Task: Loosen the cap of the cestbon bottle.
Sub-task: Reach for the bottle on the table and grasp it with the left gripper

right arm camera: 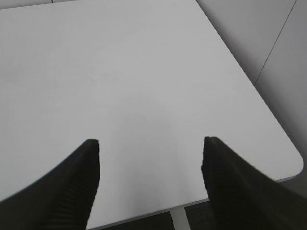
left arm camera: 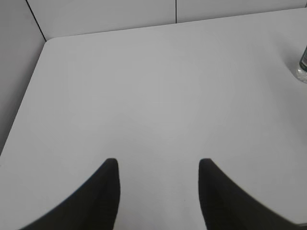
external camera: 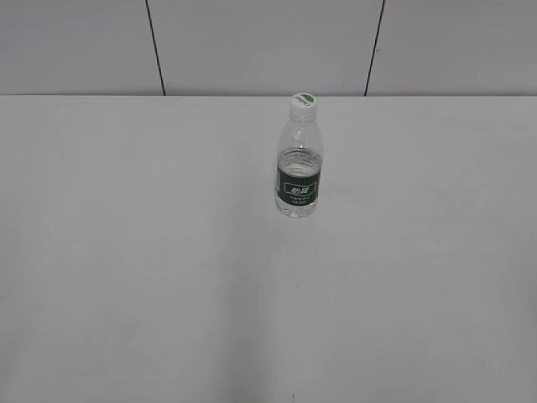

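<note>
The cestbon bottle [external camera: 299, 168] stands upright on the white table [external camera: 168, 252], a little right of centre and toward the back. It is clear with a dark green label band. Its white cap [external camera: 303, 103] with a green mark sits on the neck. A sliver of the bottle's base shows at the right edge of the left wrist view [left arm camera: 302, 64]. My left gripper [left arm camera: 158, 163] is open and empty, far from the bottle. My right gripper [right arm camera: 151, 141] is open and empty over the table's near right part. Neither arm shows in the exterior view.
Grey wall panels [external camera: 268, 42] stand behind the table. The left wrist view shows the table's far left corner [left arm camera: 48, 40]. The right wrist view shows the table's right edge and rounded corner [right arm camera: 295, 163], with dark floor below.
</note>
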Motion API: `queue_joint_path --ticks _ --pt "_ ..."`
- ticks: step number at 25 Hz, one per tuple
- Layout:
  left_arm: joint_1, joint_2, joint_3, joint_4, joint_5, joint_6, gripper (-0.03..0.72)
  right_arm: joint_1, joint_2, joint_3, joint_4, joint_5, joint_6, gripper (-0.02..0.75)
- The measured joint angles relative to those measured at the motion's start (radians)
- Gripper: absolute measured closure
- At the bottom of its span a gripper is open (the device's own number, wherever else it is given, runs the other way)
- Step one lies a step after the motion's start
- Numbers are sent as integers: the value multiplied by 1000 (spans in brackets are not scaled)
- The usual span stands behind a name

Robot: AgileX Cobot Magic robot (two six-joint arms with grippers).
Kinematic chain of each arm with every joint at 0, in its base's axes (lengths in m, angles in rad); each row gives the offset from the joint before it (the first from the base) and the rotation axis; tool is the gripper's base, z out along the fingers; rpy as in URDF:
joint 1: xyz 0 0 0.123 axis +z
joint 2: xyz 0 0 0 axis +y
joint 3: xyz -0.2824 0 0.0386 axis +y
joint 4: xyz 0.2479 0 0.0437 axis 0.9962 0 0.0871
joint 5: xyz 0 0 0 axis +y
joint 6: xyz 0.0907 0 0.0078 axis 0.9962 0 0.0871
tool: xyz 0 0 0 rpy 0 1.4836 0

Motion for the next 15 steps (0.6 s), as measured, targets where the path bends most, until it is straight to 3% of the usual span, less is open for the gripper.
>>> queue_joint_path --ticks 15 --pt "0 0 0 0 0 0 349 0 0 0 0 0 0 220"
